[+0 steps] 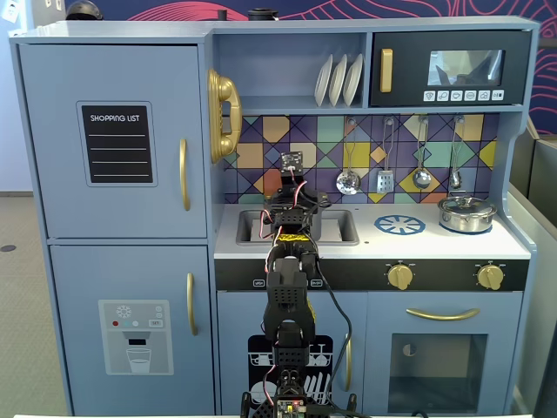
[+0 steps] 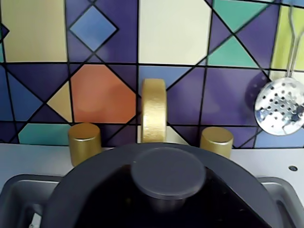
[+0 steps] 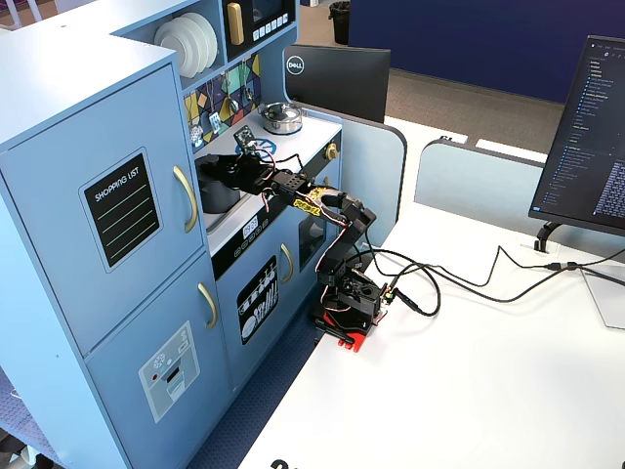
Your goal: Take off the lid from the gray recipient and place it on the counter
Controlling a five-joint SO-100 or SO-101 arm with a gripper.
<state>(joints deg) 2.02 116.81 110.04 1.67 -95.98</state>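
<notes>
The lid (image 2: 161, 183) is sitting on the gray pot (image 3: 219, 188) in the sink (image 1: 252, 228), directly beneath the gripper (image 1: 294, 202), knob pointing up at it. I cannot tell whether its fingers are spread.

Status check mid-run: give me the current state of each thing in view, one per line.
lid: on the gray recipient, not lifted.
gray recipient: in the sink, covered.
end effector: over the gray recipient; open or shut unclear.
silver pot: lidded, on the counter at right.
oven door: closed.
</notes>
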